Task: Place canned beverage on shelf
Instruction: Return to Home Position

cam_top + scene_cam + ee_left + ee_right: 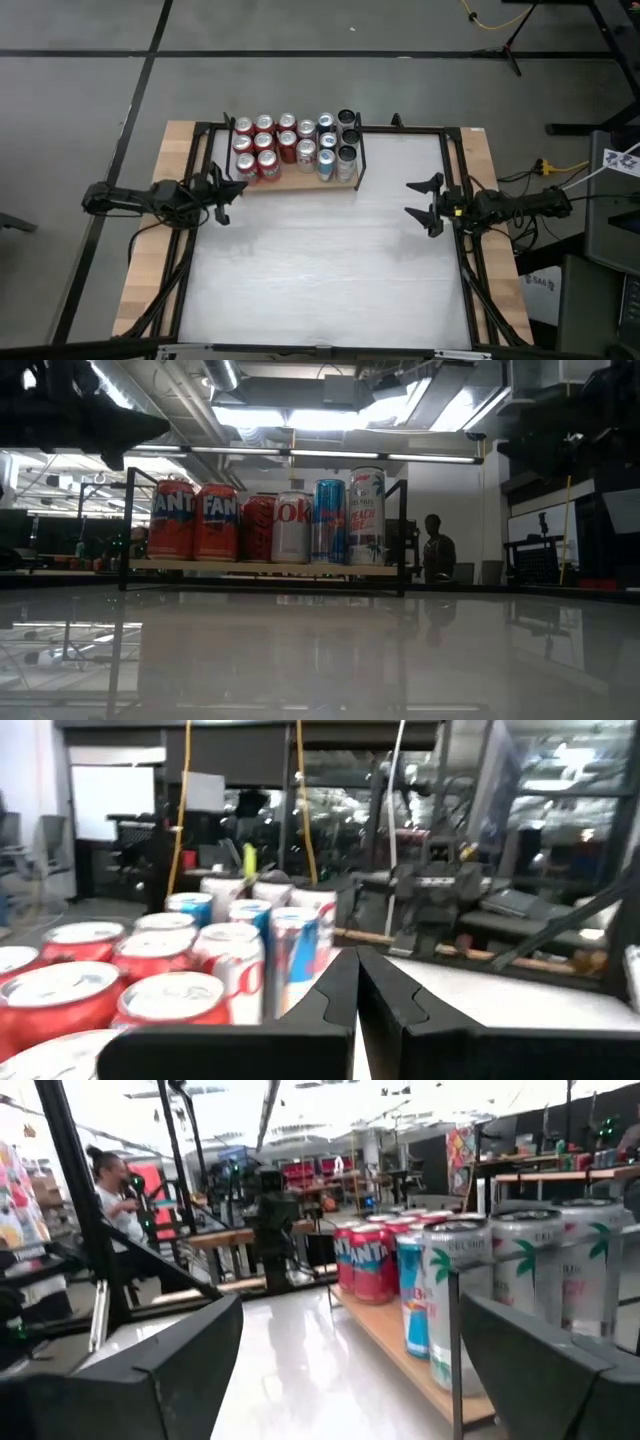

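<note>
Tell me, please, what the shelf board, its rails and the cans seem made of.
The flat light-brown shelf board looks like matt wood, judging by its pale timber colour. Its thin black rails look like painted metal: slim, straight, dark. The printed soda cans are probably aluminium: shiny silver tops, glossy sides.

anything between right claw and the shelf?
Nothing. The high view shows only bare tabletop between the open right claw and the shelf.

Two orange-red soda cans [173,520] are showing "FANT" and "FAN"; the silver soda can [292,527] beside them is showing "ok".
</note>
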Robot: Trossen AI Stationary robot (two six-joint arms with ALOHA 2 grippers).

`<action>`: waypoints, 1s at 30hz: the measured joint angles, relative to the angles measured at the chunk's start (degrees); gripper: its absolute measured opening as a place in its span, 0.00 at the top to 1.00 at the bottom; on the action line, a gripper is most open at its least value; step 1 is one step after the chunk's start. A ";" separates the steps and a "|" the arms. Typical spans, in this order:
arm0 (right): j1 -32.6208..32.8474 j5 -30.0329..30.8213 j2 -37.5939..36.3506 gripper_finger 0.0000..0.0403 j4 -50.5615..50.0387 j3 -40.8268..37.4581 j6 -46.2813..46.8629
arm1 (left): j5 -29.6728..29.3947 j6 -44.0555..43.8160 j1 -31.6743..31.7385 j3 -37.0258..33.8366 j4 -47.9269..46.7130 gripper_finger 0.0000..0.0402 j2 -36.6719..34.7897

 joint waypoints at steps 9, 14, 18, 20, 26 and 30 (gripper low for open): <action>0.01 1.61 0.45 0.11 -4.01 0.07 -2.27 | 2.57 1.89 4.28 0.01 -7.77 1.00 0.01; 0.03 1.10 0.90 0.11 -4.21 0.09 -3.86 | 5.45 1.39 4.27 0.08 -8.26 1.00 0.63; 0.05 0.99 0.90 0.11 -4.29 0.09 -3.86 | 5.59 2.10 4.27 0.08 -8.24 1.00 0.61; 0.05 0.94 0.89 0.11 -4.31 0.09 -3.87 | 5.33 2.78 4.27 0.08 -8.22 1.00 0.61; 0.04 0.93 0.87 0.11 -4.36 0.09 -3.87 | 5.31 2.80 4.27 0.08 -8.17 1.00 0.61; 0.04 0.92 0.87 0.11 -4.39 0.09 -3.88 | 5.29 2.79 4.27 0.08 -8.17 1.00 0.61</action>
